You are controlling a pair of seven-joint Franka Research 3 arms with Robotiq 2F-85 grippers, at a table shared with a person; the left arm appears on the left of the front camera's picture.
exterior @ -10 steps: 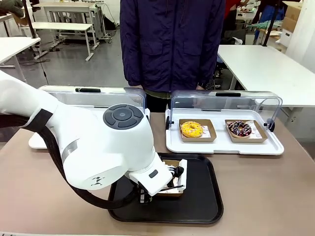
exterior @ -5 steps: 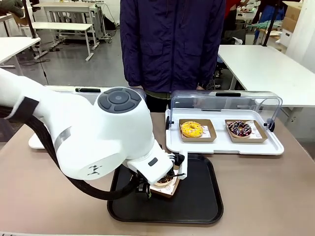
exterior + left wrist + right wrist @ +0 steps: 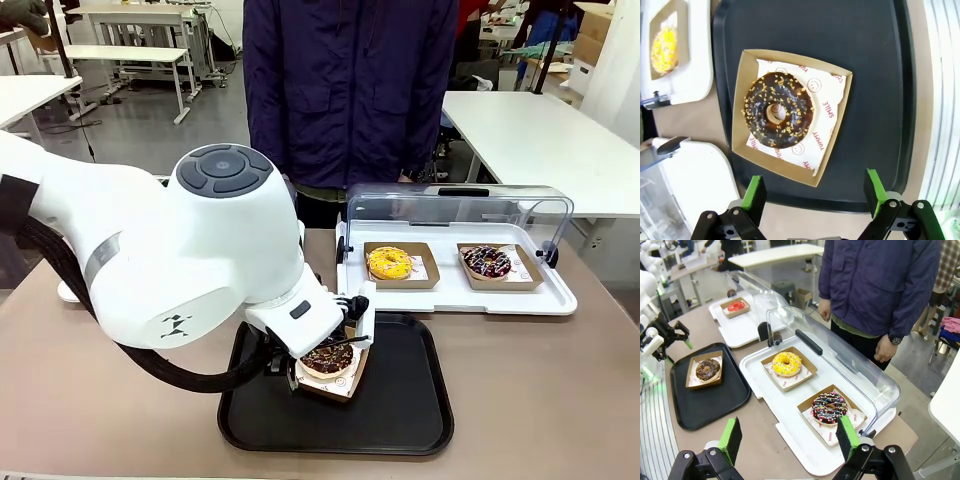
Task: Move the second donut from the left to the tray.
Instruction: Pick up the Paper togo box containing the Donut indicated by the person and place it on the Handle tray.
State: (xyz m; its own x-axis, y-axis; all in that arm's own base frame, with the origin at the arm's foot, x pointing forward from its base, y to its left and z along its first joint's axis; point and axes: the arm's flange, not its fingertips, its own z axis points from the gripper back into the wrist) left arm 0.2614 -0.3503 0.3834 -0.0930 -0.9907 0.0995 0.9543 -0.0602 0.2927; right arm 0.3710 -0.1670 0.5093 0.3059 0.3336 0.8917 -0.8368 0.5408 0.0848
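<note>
Chocolate donut: sits in its brown cardboard square, which rests flat on the black tray; placed, by the look of it.
Left claw: green-padded fingers spread wide with nothing between them, set just off the near edge of the cardboard square.
Key relation: the donut lies straight ahead of the left claw, beyond its fingertips and left of the gap's middle; the box is turned slightly askew to the tray edges. My guess is the next move is simply a clear lift away, needing no regrasp.
Nearer arm: the left one, hanging over the tray in the front view; the right claw is well apart, fingers open and empty, short of the white display tray holding the yellow donut and the sprinkled donut.
Hard to see: in the front view the left arm's bulk covers the tray's left part and the claw fingers.
Person: stands at the far side of the counter, hands down.
</note>
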